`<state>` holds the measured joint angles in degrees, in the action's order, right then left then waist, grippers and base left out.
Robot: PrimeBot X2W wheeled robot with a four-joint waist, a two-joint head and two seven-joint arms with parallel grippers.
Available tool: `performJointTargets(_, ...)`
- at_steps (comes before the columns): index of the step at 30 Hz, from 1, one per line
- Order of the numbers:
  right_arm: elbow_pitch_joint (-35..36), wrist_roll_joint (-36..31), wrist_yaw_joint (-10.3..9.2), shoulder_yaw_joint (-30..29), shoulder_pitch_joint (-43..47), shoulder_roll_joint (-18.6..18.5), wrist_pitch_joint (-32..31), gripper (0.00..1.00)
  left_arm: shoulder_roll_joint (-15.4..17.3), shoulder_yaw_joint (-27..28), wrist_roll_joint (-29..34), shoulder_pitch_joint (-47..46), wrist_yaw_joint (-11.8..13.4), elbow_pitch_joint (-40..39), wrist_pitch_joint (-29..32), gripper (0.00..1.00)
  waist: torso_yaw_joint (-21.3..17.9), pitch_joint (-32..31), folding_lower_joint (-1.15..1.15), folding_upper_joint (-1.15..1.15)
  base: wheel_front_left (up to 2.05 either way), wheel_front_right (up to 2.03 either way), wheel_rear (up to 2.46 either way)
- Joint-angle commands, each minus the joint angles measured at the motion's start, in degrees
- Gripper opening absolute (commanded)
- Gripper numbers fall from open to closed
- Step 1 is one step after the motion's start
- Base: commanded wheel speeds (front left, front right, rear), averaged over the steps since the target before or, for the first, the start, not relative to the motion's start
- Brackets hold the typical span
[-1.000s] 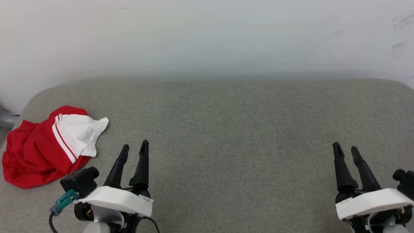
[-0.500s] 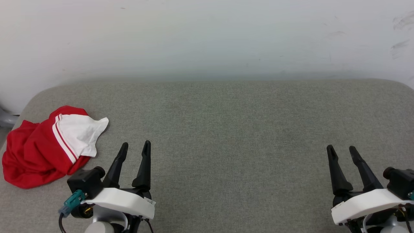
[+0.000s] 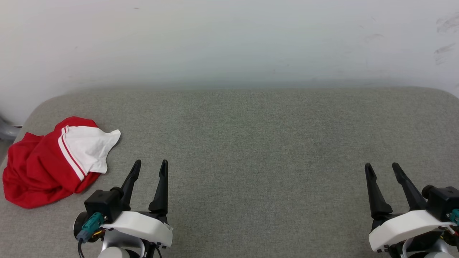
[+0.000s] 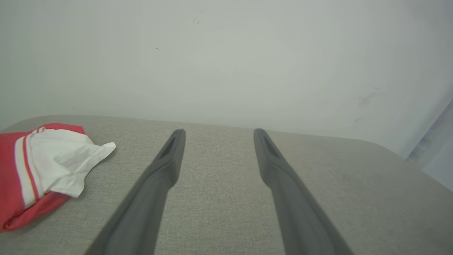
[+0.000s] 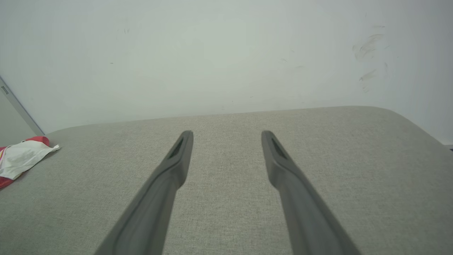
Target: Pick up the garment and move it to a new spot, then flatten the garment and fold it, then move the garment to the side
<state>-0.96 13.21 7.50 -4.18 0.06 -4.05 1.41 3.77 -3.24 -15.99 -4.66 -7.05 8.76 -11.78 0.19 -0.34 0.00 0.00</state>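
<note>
Against the worktop's point(image 3: 251, 143) left edge the garment point(image 3: 36, 172) lies crumpled, and with the left hand point(image 3: 151, 163) and right hand point(image 3: 381, 166) both wide open and empty, a shallow pinch might catch only its loose white sleeve point(image 3: 89, 147) or push it overboard.

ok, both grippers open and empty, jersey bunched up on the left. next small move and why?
Probably swing the left gripper leftward to the garment: it lies crumpled and untouched near the left edge of the grey surface, and that gripper is open, empty and nearest. The right gripper, open too, sits far across the surface.
</note>
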Motion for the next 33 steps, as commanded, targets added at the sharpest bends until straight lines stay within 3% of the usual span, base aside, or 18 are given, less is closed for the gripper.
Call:
performJointTargets(1, 0.8, -1.6, -0.01, -0.2, 0.5, 0.2, 0.0, 1.0, 0.1, 0.1, 1.5, -0.1, 0.1, -0.1, -0.5, 1.0, 0.0, 0.0, 0.0, 0.0, 0.0, 0.0, 0.0)
performJointTargets(24, 2.3, -7.7, -0.02, -2.0, 1.7, 1.2, 0.6, 1.0, -0.6, 1.2, 8.0, -1.4, 0.0, 3.6, -3.1, 1.0, 1.0, 0.4, 0.0, 0.0, 0.0, 0.0, 0.0)
performJointTargets(33, 3.3, -8.1, -0.03, -1.9, 2.4, 1.3, 0.8, 1.0, -0.7, 1.5, 8.3, -2.4, -0.3, 4.7, -3.5, 1.0, 3.8, 0.5, 0.0, 0.0, 0.0, 0.0, 0.0)
